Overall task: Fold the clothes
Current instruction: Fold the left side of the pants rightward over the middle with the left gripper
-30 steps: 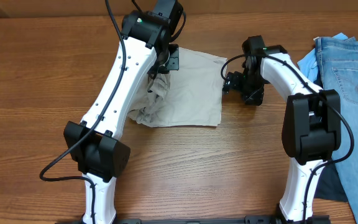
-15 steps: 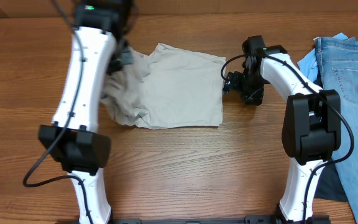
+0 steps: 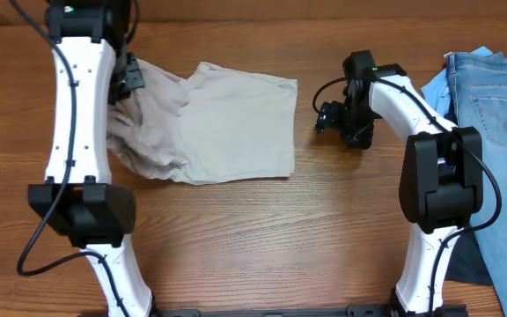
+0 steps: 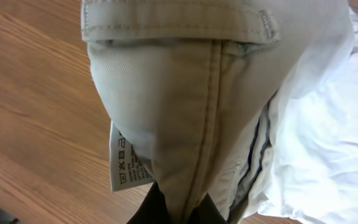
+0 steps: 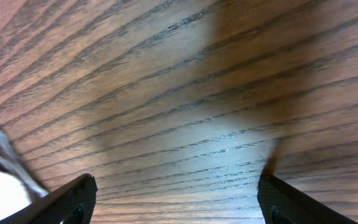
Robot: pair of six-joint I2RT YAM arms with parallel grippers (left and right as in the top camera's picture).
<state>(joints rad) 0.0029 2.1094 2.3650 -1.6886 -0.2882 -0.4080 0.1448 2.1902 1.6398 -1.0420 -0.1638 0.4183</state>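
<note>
Beige trousers lie spread on the wooden table, left of centre in the overhead view, flat toward their right edge and bunched into wrinkles on the left, where the left gripper is clamped on the cloth. The left wrist camera shows its dark fingers pinching a fold of the garment along a stitched seam, with a stitched waistband strip above, a white care label hanging just beside the grip and white lining fabric spilling out to the right. The left arm reaches up the left side of the table, its wrist over the garment's upper left corner. The right gripper sits near the trousers' right edge, apart from them, its fingers spread wide with nothing but bare wood grain between them in the right wrist view; it is at or just above the tabletop. At the far right of the table, well apart from the trousers, blue denim jeans lie with a small light-blue cloth touching their left edge.
</note>
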